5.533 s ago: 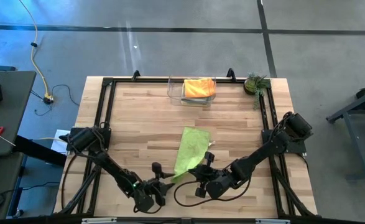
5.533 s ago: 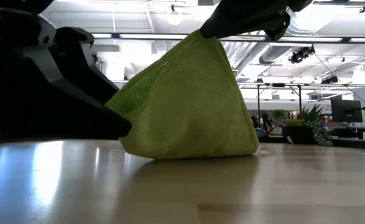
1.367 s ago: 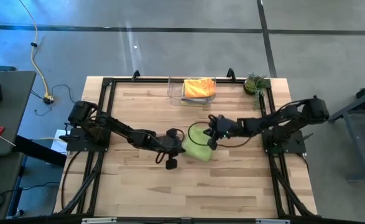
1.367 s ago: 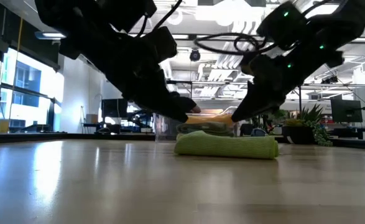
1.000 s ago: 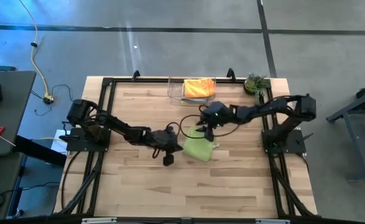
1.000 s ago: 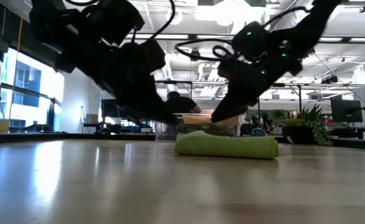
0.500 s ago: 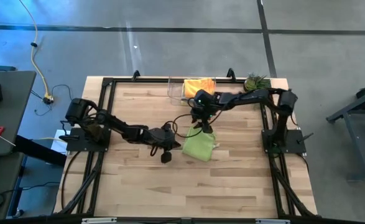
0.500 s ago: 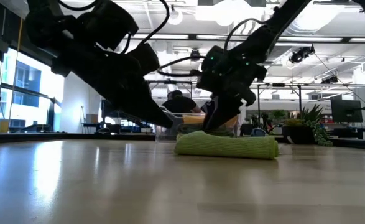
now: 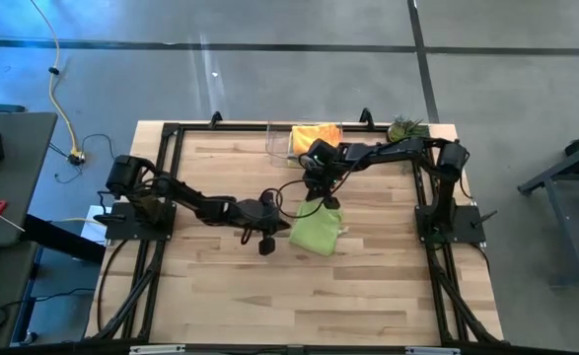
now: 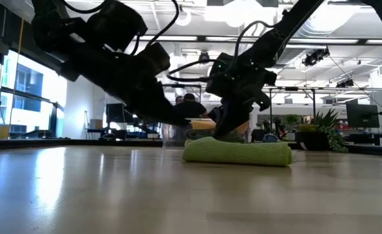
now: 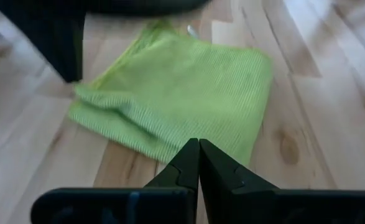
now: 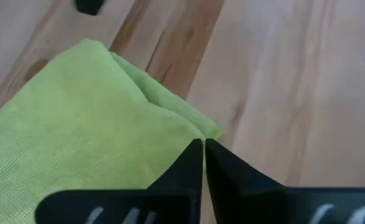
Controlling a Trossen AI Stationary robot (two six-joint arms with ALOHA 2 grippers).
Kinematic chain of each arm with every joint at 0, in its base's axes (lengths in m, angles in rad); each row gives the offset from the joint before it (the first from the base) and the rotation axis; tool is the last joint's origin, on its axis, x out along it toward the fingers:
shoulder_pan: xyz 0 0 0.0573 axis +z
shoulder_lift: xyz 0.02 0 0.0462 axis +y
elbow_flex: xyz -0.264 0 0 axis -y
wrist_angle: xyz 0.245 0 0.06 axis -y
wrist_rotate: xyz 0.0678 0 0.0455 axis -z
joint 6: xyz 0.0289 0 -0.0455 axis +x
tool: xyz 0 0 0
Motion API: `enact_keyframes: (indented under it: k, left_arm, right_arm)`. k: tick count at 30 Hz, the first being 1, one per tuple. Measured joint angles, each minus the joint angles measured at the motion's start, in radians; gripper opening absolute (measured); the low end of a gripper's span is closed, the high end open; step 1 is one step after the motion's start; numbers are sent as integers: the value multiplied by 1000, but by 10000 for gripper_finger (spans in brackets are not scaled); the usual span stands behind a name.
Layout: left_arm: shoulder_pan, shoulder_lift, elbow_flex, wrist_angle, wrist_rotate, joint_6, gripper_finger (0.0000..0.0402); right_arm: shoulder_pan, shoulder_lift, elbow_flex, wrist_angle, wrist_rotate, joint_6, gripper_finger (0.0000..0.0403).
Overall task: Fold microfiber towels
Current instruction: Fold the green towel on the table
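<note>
Fingers on the right gripper (image 12: pixel 203 144) are now pressed together with nothing between them; a moment ago they were standing apart. It is hovering at the far edge of the lime towel (image 9: pixel 318 231), having come in from the near middle of the table over the last several seconds. Left gripper (image 11: pixel 199 144) is also closed empty, tips just short of the towel's near-left edge, and it is still moving.

Lime towel is lying flat mid-table as a compact folded pad, no longer hanging from the right gripper as it was several seconds ago. Neither gripper is pinching it.

Orange towel (image 9: pixel 316 134) is sitting in the bin (image 9: pixel 279 146) at the far edge, unchanged.

Judgement: the fold on the lime towel looks finished. Both grippers are empty and still close to it, so the next move is likely stowing it or fetching another towel.
</note>
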Motion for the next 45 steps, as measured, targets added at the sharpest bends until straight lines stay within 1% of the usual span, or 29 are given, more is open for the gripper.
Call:
enact_keyframes:
  k: [3, 6, 12, 14, 17, 19, 21, 23, 27, 29, 30, 32, 36, 39, 41, 45]
  left_arm:
    - [0, 2, 25, 2, 2, 24, 2]
    - [0, 6, 68, 5, 34, 67, 3]
    - [-2, 96, 163, 5, 32, 96, 1]
    - [-4, 120, 177, -1, 9, 95, 1]
    - [-9, 138, 171, -4, -33, 61, 0]
    - [-11, 138, 156, -7, -45, 38, 0]
    - [-16, 138, 139, -6, -58, 14, 0]
    - [-21, 138, 135, -28, -61, -3, 0]
    - [-30, 150, 135, -36, -66, -12, 0]
    - [-37, 151, 134, -42, -74, -20, 0]
    - [-39, 151, 135, -41, -79, -22, 0]
    - [-44, 150, 136, -64, -105, -35, 0]
    - [-60, 150, 135, -82, -116, -58, 0]
    - [-79, 150, 135, -110, -132, -64, 0]
    - [-92, 150, 135, -117, -156, -66, 0]
    - [-107, 150, 135, -135, -166, -88, 0]
  right_arm:
    - [-2, 0, 0, 23, 0, 1, 4]
    - [-2, 0, 0, 51, -1, 4, 3]
    - [-2, 1, 0, 110, 13, 29, 2]
    - [-4, -11, 0, 103, 34, 43, 1]
    - [-19, -71, -18, 93, 60, 87, 0]
    - [-29, -126, -79, 119, 60, 115, 0]
    - [-36, -177, -165, 194, 62, 171, 0]
    - [-26, -231, -261, 305, 60, 242, 0]
    - [42, -265, -409, 534, 65, 408, 0]
    - [84, -266, -447, 611, 103, 465, 0]
    - [105, -267, -461, 629, 141, 479, 0]
    - [143, -266, -480, 648, 210, 494, 0]
    - [194, -254, -495, 696, 257, 518, 0]
    - [211, -228, -500, 693, 346, 524, 0]
    - [210, -207, -500, 712, 352, 533, 0]
    - [210, -144, -498, 736, 363, 541, 0]
